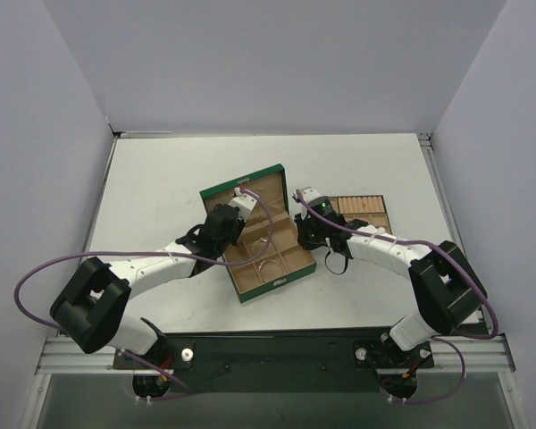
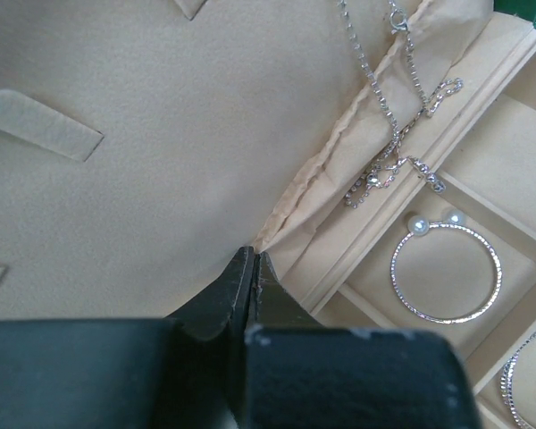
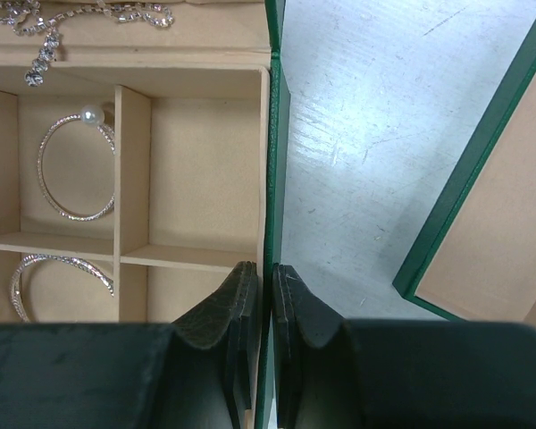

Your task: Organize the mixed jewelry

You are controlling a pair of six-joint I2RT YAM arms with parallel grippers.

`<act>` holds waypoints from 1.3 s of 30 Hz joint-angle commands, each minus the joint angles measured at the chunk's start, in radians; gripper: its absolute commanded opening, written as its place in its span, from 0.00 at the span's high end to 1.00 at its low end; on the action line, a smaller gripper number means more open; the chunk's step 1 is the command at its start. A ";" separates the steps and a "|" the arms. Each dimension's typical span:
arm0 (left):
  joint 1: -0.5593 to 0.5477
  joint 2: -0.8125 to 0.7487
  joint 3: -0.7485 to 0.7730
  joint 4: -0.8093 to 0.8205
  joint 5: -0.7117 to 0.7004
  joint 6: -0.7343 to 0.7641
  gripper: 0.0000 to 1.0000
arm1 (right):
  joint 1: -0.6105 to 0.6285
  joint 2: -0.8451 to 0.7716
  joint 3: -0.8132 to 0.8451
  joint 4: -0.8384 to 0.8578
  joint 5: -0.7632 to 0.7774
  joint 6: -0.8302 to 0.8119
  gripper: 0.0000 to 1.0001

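The left claw (image 2: 253, 261), low in the left wrist view, is pressed fully together with the edge of the lining fold between its tips. The pale chain (image 2: 395, 130) drapes over the lining fold at upper right, and the pearl-tipped bangle (image 2: 417, 227) lies in a compartment at right. The right claw (image 3: 268, 273) pinches the green box (image 3: 275, 134) by its side wall.

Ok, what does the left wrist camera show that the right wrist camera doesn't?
Only left wrist: the lid lining with a tab, and the shut left gripper. Only right wrist: the table, the tray, and the right gripper shut on the box wall. Both: the chain, the pearl-tipped bangle and a second bangle.
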 commanded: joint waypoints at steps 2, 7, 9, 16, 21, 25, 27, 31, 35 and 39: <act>0.004 -0.013 0.022 -0.021 0.028 -0.022 1.00 | 0.010 0.008 -0.027 -0.031 -0.066 0.008 0.97; 0.004 -0.042 0.026 -0.045 0.076 -0.040 1.00 | 0.008 -0.081 -0.050 0.003 -0.025 0.070 0.62; 0.004 -0.042 0.029 -0.051 0.093 -0.054 1.00 | 0.008 -0.141 -0.072 0.036 0.000 0.095 0.50; 0.003 -0.030 0.034 -0.059 0.128 -0.068 1.00 | 0.013 -0.274 -0.159 0.225 0.049 0.225 0.44; 0.003 -0.049 0.035 -0.064 0.164 -0.077 1.00 | 0.025 -0.204 -0.140 0.322 0.064 0.271 0.44; 0.004 -0.056 0.042 -0.071 0.180 -0.077 1.00 | 0.045 -0.128 -0.123 0.435 0.049 0.284 0.44; 0.003 -0.056 0.043 -0.076 0.182 -0.077 1.00 | 0.065 -0.085 -0.107 0.478 0.058 0.279 0.44; 0.004 -0.052 0.045 -0.082 0.187 -0.077 1.00 | 0.099 -0.020 -0.073 0.566 0.078 0.256 0.44; 0.004 -0.044 0.052 -0.082 0.191 -0.077 1.00 | 0.126 0.023 -0.023 0.587 0.095 0.218 0.44; 0.004 -0.041 0.054 -0.085 0.191 -0.077 1.00 | 0.128 0.066 0.019 0.583 0.133 0.204 0.44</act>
